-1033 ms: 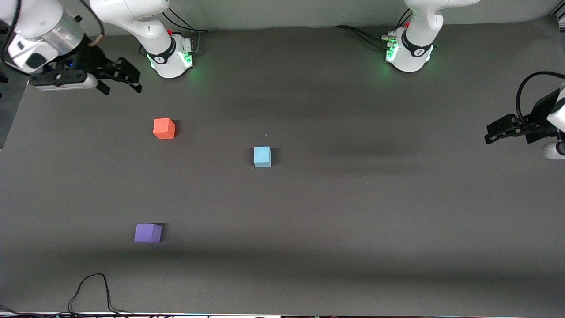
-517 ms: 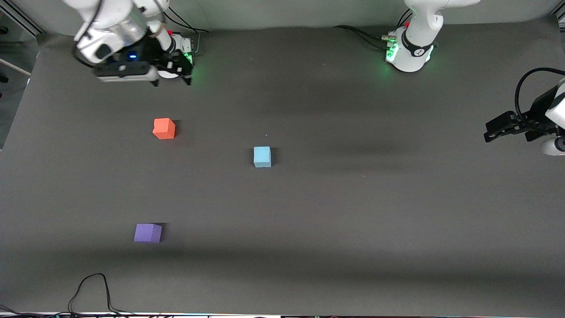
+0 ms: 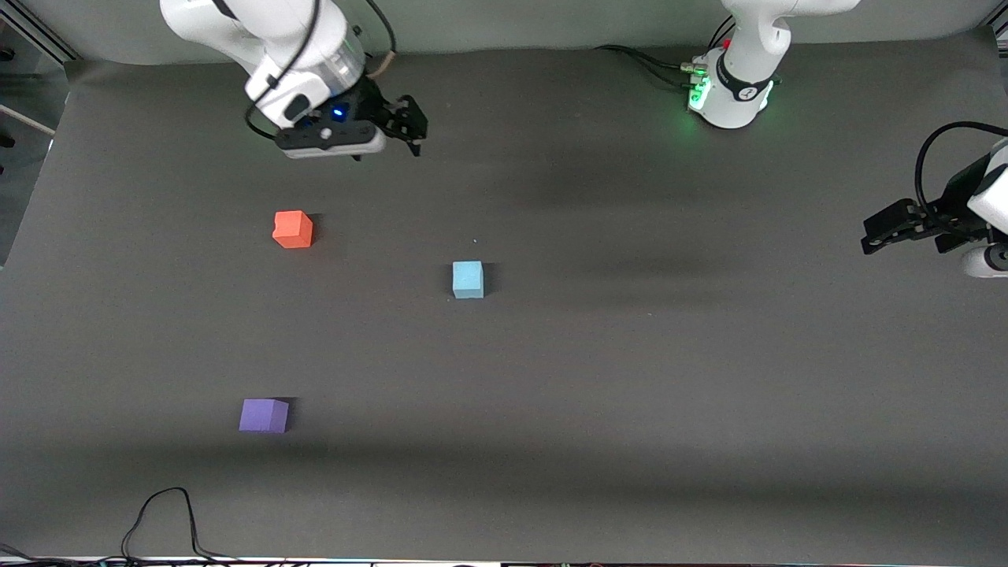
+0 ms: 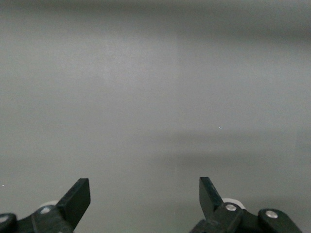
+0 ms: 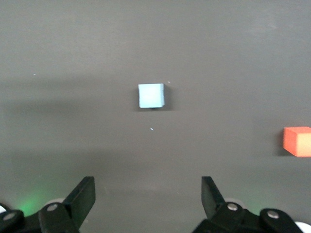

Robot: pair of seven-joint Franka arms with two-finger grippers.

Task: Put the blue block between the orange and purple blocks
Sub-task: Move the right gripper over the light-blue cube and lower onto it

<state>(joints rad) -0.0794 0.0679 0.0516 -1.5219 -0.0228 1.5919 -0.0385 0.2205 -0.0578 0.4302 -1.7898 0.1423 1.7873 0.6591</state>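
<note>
Hovering our right end effector [image 3: 394, 134] over the tabletop [image 3: 630, 378] near its base, fingers spread wide and empty, we are facing the blue block [image 3: 468, 279], lying nearer the front camera, well apart from the orange block [image 3: 293, 229] and purple block [image 3: 264, 415]. Our left end effector [image 3: 886, 231] is waiting, wide, empty.

The orange block [image 5: 298, 141] is cut off, seemingly, at the right wrist view's edge.

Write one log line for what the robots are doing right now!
right tool: open, above table near its base | left tool: open, waiting at table end | blue block: untouched | orange block, purple block: apart
</note>
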